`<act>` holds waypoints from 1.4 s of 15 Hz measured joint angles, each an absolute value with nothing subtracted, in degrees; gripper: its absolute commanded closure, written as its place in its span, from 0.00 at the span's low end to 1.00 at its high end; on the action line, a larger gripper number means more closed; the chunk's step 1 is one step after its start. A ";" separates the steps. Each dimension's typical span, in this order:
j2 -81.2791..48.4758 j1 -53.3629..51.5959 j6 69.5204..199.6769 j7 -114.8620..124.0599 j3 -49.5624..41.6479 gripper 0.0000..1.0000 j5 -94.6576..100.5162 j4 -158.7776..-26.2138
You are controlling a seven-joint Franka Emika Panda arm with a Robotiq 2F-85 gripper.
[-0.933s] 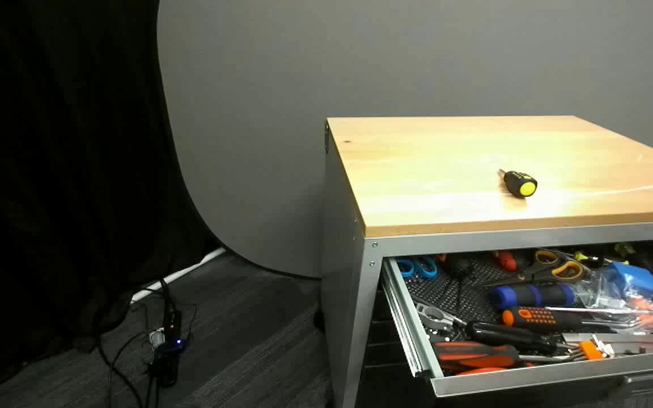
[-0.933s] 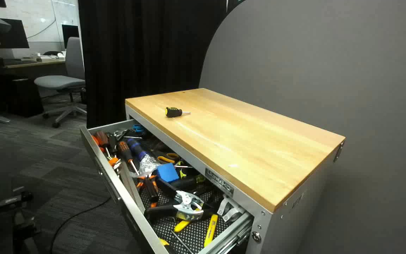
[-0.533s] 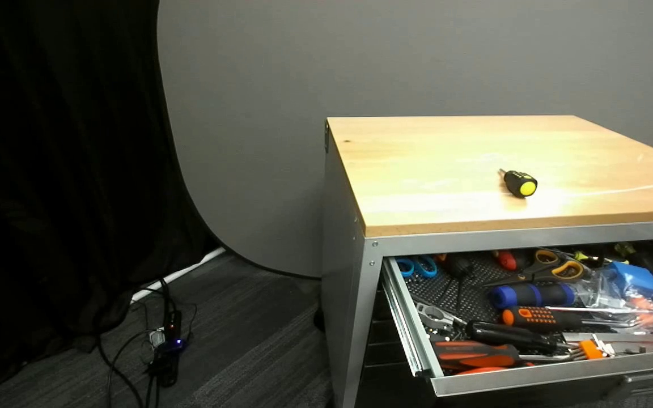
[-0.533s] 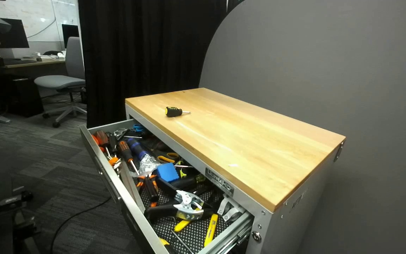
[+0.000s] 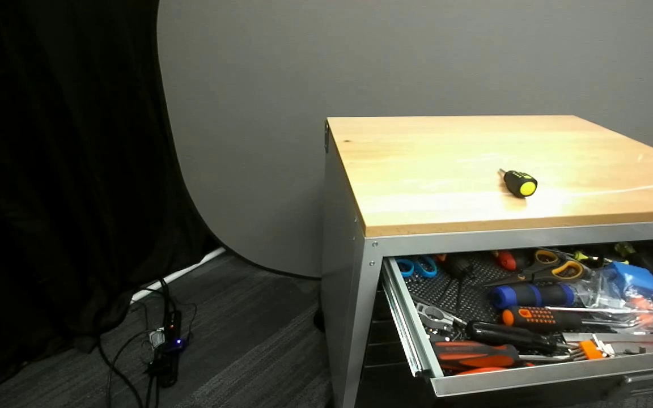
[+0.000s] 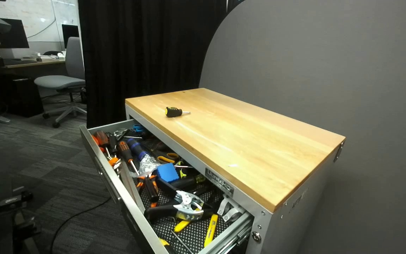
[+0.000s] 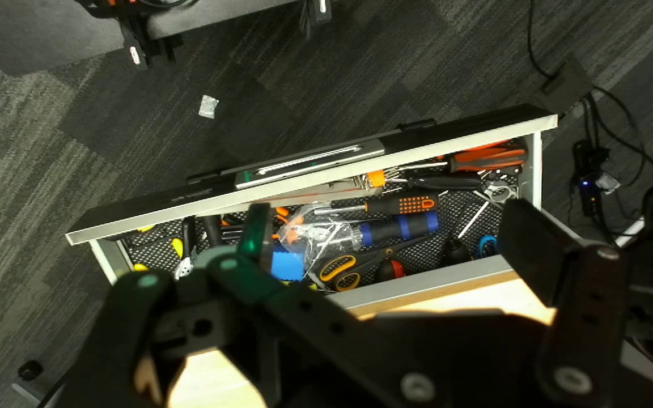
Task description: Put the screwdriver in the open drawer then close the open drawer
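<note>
The screwdriver is stubby, black and yellow. It lies on its side on the wooden cabinet top near the front edge, and it also shows in an exterior view. It does not show in the wrist view. The open drawer is pulled out below the top and full of tools; its rim shows in an exterior view and the wrist view. My gripper is open, with nothing between its fingers. It appears above the cabinet's front edge in the wrist view and is out of sight in both exterior views.
The wooden top belongs to a grey metal cabinet. The drawer holds orange, blue and red-handled tools, scissors, a blue block and a clamp. A grey panel stands behind. Cables lie on the floor.
</note>
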State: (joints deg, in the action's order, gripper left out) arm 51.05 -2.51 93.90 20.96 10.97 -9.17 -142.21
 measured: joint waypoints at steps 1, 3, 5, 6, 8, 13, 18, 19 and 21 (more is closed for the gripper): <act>50.78 -2.45 93.90 20.96 11.01 0.00 -9.17 -142.39; 48.28 -2.27 95.54 21.41 11.66 0.00 -9.32 -142.48; 42.72 -2.19 100.39 22.35 13.54 0.00 -9.58 -142.09; 39.19 -2.18 102.97 23.00 14.76 0.00 -9.59 -141.52; 31.69 -1.74 107.15 24.20 17.48 0.00 -9.56 -139.42; 13.09 1.02 113.05 27.01 22.12 0.00 -4.93 -129.04; -5.53 -0.10 114.64 32.26 19.94 0.00 4.98 -115.10; -9.14 -1.70 114.81 33.22 18.33 0.00 6.53 -112.18; -16.15 -5.21 114.93 34.39 15.12 0.00 7.89 -106.21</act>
State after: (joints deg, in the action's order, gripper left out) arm -16.15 -5.21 114.93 34.39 15.12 7.89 -106.21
